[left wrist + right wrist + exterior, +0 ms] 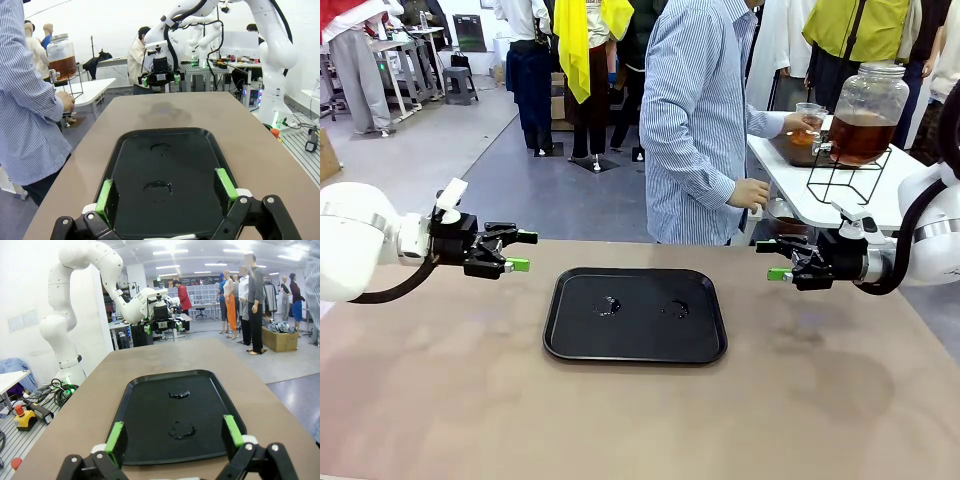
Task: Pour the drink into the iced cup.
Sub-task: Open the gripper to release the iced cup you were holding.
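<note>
The drink (861,137) is amber liquid in a big glass jar (870,95) on a wire stand on the white side table (790,185), also in the left wrist view (62,66). A person in a striped shirt (695,110) holds a clear cup (808,120) at the jar's tap, with some amber liquid in it. The iced cup is out of view. My left gripper (523,251) hovers open left of the black tray (635,340), nothing between its fingers (106,197). Right of the tray, my right gripper (770,260) is also open and empty.
The tray (120,145) (150,405) carries two wet ring marks and nothing else. The brown table (440,400) spreads around it. The person's other hand (752,193) is in the air beside the side table's edge, beyond the far right corner.
</note>
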Controlling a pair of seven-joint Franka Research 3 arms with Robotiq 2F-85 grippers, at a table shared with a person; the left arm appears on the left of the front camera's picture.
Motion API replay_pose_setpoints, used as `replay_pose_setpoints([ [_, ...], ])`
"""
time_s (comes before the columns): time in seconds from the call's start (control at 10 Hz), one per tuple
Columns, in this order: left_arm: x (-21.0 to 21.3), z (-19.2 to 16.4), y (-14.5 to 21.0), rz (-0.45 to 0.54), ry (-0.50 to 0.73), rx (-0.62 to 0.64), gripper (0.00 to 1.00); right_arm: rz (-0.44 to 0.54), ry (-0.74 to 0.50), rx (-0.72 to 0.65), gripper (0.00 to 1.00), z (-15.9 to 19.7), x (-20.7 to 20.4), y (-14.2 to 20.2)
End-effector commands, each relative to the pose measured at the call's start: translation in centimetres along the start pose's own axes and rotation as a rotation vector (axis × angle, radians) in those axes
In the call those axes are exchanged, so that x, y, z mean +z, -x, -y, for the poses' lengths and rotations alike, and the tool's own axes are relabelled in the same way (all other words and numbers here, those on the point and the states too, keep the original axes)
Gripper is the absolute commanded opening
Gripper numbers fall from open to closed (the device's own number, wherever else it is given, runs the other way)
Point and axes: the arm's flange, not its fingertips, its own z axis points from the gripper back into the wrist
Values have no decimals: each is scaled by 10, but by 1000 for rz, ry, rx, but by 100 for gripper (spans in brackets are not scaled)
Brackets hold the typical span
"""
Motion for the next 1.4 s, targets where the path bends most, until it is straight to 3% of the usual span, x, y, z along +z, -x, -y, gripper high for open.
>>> replay_pose_setpoints([
  [0.0,-2,0,-2,8,-12,1,100,-1,-2,2,100,2,-1,-3],
  [1.3,-2,0,-2,8,-12,1,100,-1,-2,2,100,2,-1,-3],
])
